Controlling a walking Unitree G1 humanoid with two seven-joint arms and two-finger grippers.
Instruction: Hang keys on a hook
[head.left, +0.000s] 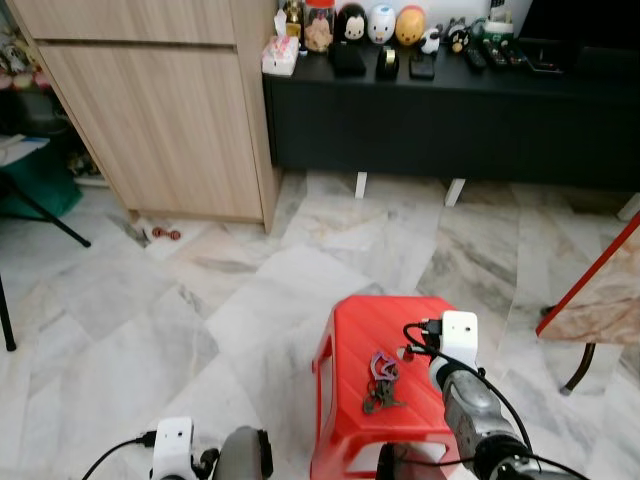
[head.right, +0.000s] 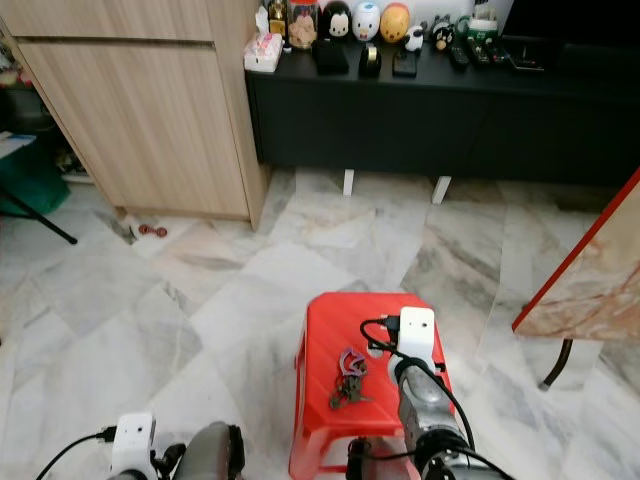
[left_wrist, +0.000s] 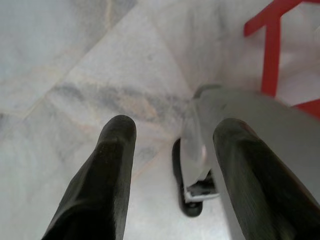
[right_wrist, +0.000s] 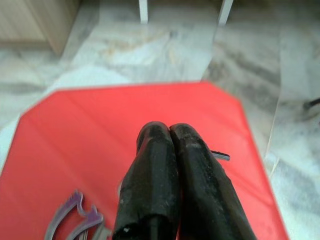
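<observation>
Keys (head.left: 381, 382) lie loose on the red stool (head.left: 350, 330), near the middle of its top, with a purple clip at their 12 o'clock end and the dark metal blades trailing toward 6. The right gripper (right_wrist: 169, 131) hangs over the stool just beside the bunch, at its 3 o'clock, fingers pressed together with nothing between them. The left gripper (left_wrist: 172, 150) is parted wide and empty, low over the marble floor at the stool's 9 o'clock. Likely the bunch is light, hard and floppy, and would slide on smooth plastic if nudged. The clip looks like the best hold: it is the largest loop and leaves an opening for a hook. No hook is visible.
</observation>
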